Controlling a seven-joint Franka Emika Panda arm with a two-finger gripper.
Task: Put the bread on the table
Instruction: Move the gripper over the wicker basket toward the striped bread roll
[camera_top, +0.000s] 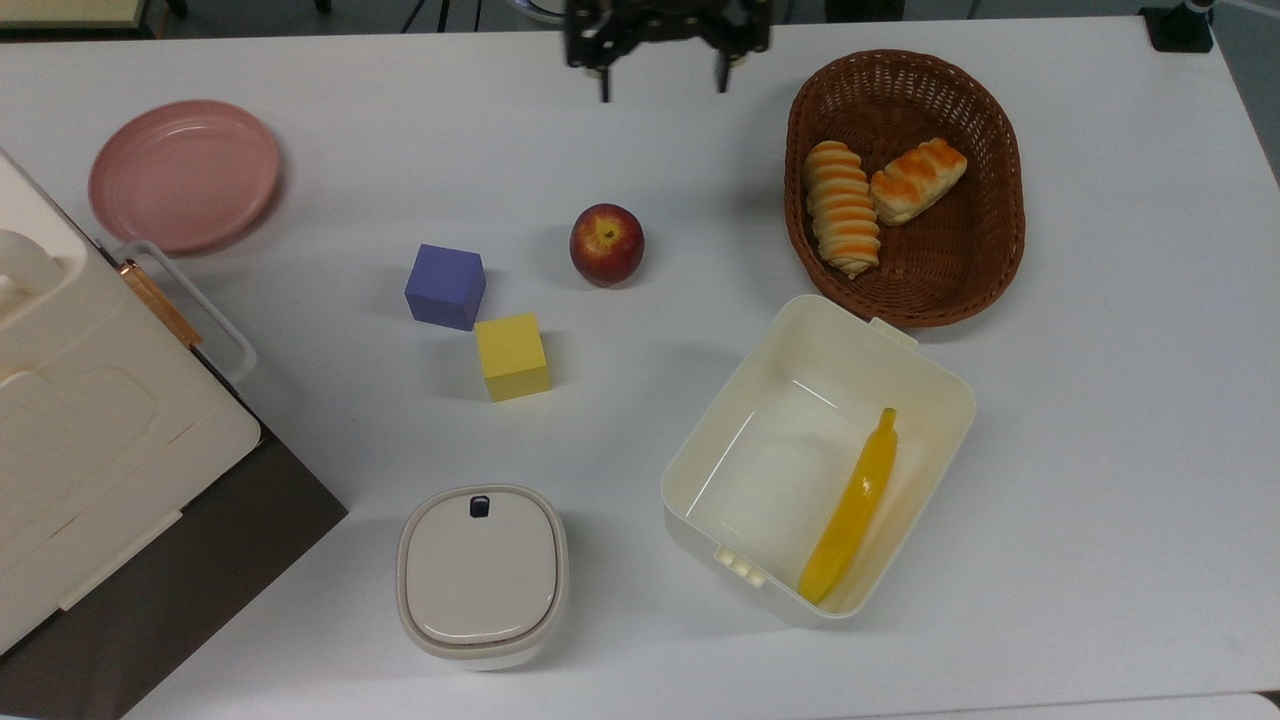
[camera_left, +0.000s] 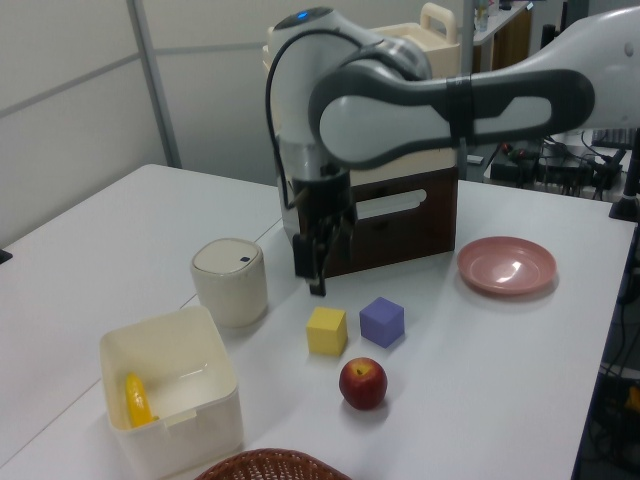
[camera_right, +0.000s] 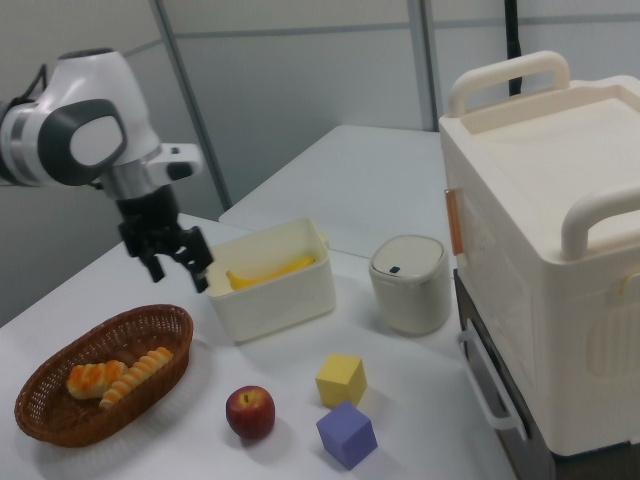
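Top view: end effector (camera_top: 662, 82) fingers apart above table (camera_top: 1100, 450), bread (camera_top: 841, 207) in basket (camera_top: 990, 260), no readable writing.

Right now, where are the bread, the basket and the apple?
bread (camera_top: 841, 208), top view, middle of the striped loaf.
basket (camera_top: 1005, 170), top view, its woven side wall.
apple (camera_top: 606, 244), top view, top near the stem.

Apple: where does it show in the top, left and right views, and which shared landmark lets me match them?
Top view: the apple lies just above centre, left of the basket.
Left view: the apple sits low, right of centre, nearer the camera than both cubes.
Right view: the apple is near the bottom, left of centre.
Landmark: the yellow cube stands close to it in all three.
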